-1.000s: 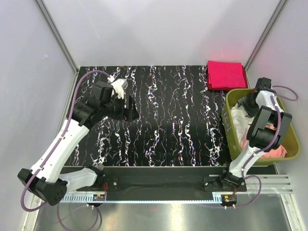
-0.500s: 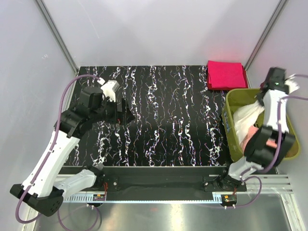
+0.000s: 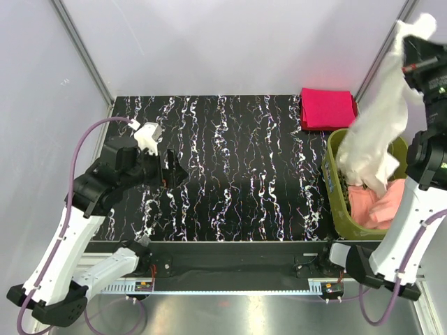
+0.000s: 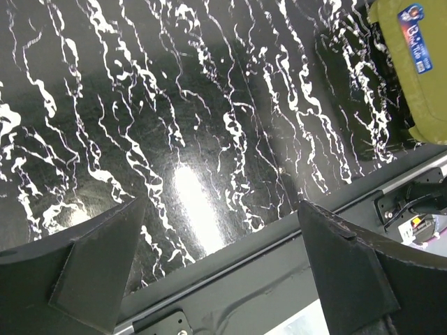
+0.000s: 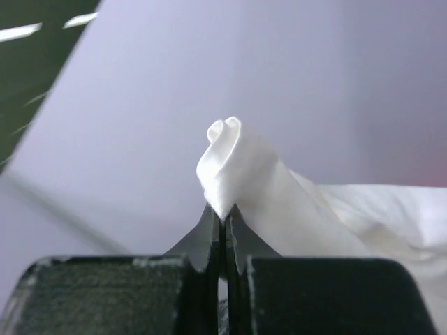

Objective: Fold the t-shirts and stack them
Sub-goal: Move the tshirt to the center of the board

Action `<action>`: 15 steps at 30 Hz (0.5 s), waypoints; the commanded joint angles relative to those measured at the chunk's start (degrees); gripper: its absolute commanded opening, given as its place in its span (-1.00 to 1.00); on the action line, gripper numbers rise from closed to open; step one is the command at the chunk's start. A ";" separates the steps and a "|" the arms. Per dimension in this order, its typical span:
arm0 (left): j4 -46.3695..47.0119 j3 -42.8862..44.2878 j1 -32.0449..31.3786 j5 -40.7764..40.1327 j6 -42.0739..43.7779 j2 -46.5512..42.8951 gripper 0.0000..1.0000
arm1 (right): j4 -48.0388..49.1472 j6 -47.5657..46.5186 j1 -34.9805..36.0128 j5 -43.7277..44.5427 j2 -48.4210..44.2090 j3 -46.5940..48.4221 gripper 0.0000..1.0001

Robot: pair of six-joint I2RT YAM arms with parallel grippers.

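1. Cream-white cloth fills the upper right of the top view. The white t-shirt hangs in a long loose drape, and its lower end reaches down into the olive-green bin.
2. The right gripper is raised high against the pale wall. Its fingers are pressed together on a bunched fold at the shirt's top end.
3. A pink garment lies crumpled in the bin, under the hanging hem.
4. The magenta-red t-shirt lies folded into a neat square at the upper right corner of the black marbled table, just beyond the bin.
5. The left gripper hovers over the left part of the table. Its fingers are spread wide with nothing between them.
6. In the left wrist view a corner of the bin shows at the upper right, bearing a blue label.
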 commanded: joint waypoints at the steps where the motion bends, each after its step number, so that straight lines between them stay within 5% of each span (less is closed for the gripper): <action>1: 1.03 -0.22 -0.04 -0.93 -1.25 -0.05 0.97 | 17.04 9.48 11.77 -14.67 3.92 3.13 -1.00; 7: -0.72 2.85 1.45 -7.78 -5.29 0.12 0.97 | 32.07 13.29 35.97 -19.69 11.47 4.02 -1.00; 8: -1.60 3.38 1.54 -9.88 -5.81 -0.14 0.97 | 32.35 12.50 43.32 -20.73 13.05 4.72 -1.00; 12: -4.58 5.49 1.63 -15.86 -8.98 -0.84 0.97 | 31.47 8.71 54.45 -22.85 18.95 1.50 -0.95; 15: -9.33 7.95 1.71 -24.03 -11.18 -1.28 0.97 | 32.27 9.66 56.22 -22.41 16.76 -14.48 -0.53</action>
